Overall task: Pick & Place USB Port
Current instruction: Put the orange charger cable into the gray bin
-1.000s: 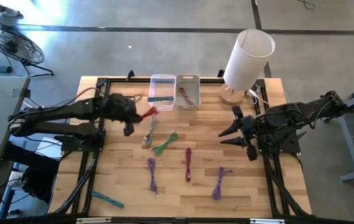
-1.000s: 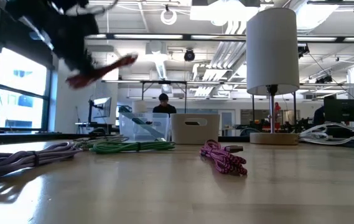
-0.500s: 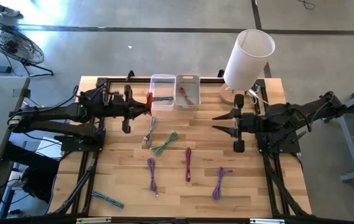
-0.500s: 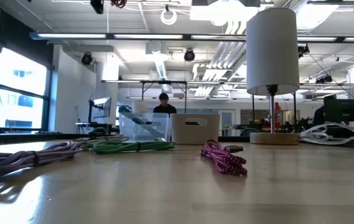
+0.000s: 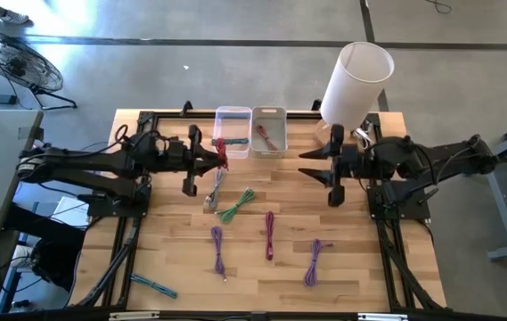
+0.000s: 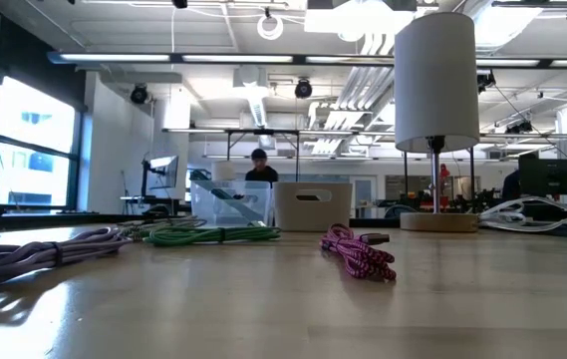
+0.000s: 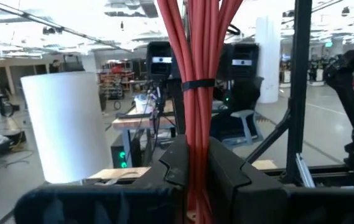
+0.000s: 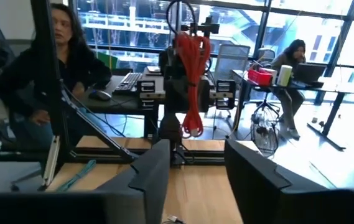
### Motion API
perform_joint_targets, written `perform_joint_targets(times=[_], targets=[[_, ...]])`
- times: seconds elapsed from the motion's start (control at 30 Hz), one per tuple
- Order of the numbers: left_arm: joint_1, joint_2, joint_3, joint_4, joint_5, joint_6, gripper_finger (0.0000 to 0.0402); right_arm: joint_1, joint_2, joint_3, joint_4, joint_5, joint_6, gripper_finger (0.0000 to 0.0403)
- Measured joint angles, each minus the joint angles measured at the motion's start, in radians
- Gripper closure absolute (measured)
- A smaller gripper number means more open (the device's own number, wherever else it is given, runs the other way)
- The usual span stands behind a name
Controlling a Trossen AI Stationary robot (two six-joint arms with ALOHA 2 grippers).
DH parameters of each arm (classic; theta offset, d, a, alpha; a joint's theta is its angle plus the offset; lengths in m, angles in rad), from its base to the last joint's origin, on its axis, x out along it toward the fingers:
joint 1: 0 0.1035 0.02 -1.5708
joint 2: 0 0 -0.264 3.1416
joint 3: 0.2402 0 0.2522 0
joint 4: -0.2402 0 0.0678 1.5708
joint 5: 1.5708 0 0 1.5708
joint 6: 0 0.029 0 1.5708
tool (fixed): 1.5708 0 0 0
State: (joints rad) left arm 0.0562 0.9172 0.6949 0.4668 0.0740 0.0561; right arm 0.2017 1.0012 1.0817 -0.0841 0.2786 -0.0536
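Observation:
My left gripper (image 5: 210,160) is raised above the table, just in front of the clear bin (image 5: 233,120), and is shut on a red cable bundle (image 5: 220,150). The bundle fills the left wrist view (image 7: 196,81) and shows far off in the right wrist view (image 8: 192,68). My right gripper (image 5: 314,164) is open and hovers level near the lamp base, facing the left arm; its fingers (image 8: 155,171) touch nothing. The clear bin holds a teal cable. The white bin (image 5: 269,115) holds a red cable. Both grippers are above the low view. My left gripper pinches the red cable bundle between its two fingers (image 7: 175,163), below its black tie (image 7: 195,83). The fingers come level from the table's left and lie across the bundle. The bundle is lifted clear and stands upright, with loops above and below the fingers.
Loose cables lie on the table: grey (image 5: 216,187), green (image 5: 236,205), purple (image 5: 218,249), magenta (image 5: 269,234), purple (image 5: 313,262) and teal (image 5: 153,284). A white lamp (image 5: 356,82) stands at the far right corner. People are in the room behind.
My left gripper has risen out of the low view and moved toward the table's right and far edge, turning level, with the red bundle now upright by the clear bin. My right gripper has moved toward the table's left and far edge.

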Motion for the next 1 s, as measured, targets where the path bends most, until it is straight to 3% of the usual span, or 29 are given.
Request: perform_joint_targets(times=[0.27, 0.47, 0.8, 1.0], targets=[[0.000, 0.073, 0.000, 0.197, 0.046, -0.013, 0.0376, -0.013, 0.005, 0.000, 0.042, 0.003, -0.006, 0.0198], [0.002, 0.146, 0.012, 0.248, 0.047, -0.039, 0.0376, -0.015, 0.050, 0.000, 0.126, -0.005, -0.041, 0.0198], [0.002, 0.315, 0.159, 0.247, 0.177, -0.041, 0.0376, -0.092, 0.137, 0.000, 0.193, -0.127, 0.024, 0.0196], [0.002, 0.385, 0.210, 0.247, 0.186, -0.038, 0.0376, -0.124, 0.146, 0.000, 0.217, -0.195, 0.054, 0.0196]])
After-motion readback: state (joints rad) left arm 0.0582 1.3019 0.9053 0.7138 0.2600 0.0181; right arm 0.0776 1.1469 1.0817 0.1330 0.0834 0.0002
